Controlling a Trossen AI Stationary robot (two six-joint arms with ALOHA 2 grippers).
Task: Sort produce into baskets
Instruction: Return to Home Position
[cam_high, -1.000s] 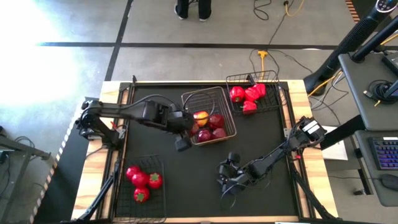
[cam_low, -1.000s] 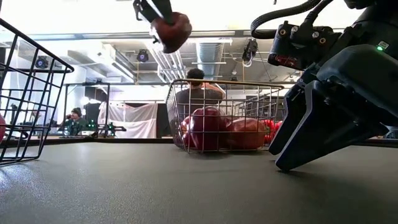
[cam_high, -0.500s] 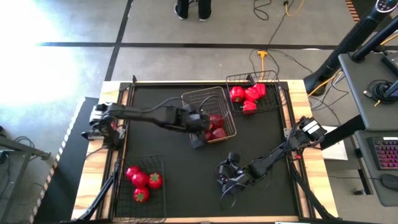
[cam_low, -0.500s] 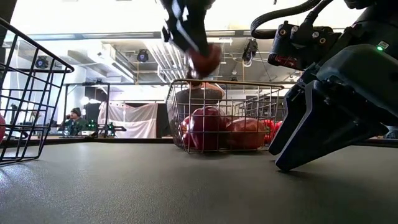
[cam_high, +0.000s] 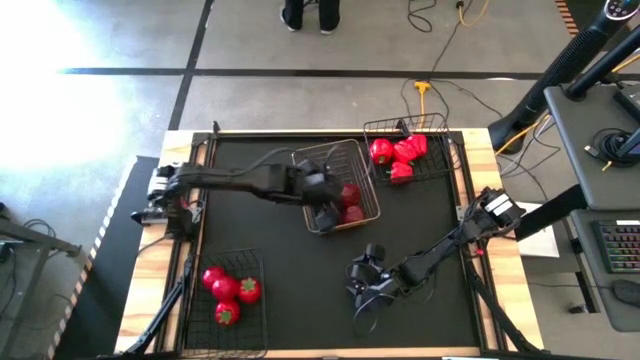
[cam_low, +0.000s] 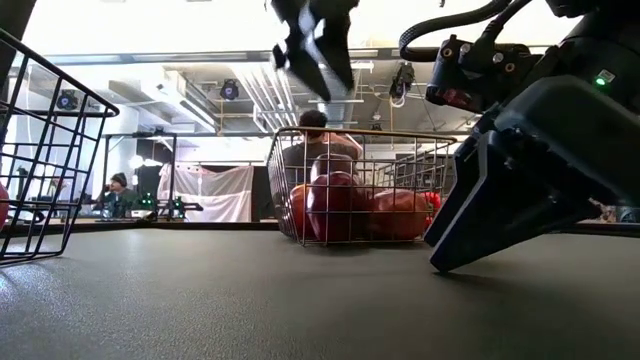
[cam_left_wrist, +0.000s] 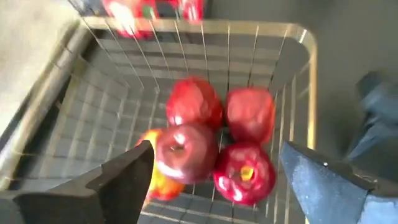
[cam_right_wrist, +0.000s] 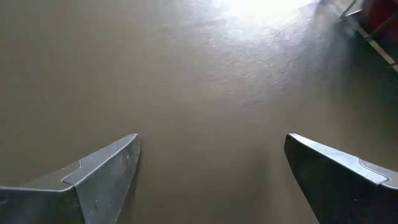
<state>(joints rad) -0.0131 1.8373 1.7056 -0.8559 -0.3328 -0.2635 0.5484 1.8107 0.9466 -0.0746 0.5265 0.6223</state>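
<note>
My left gripper hangs open and empty above the silvery wire basket at the table's middle. In the left wrist view its fingers stand wide apart over several dark red apples and one yellow-red apple, which lie on the basket's floor. The apples also show in the low view. Red peppers lie in the black basket at the far right. Red tomatoes lie in the black basket at the near left. My right gripper is open and empty low over the mat.
The black mat is bare between the tomato basket and my right gripper. My right arm slants from the table's right edge toward the middle. A person stands beyond the table's far edge.
My left gripper has carried a dark red apple toward the table's right edge, over the silvery basket, and has gone lower. It has let go of the apple, which now lies among the other apples in the basket.
</note>
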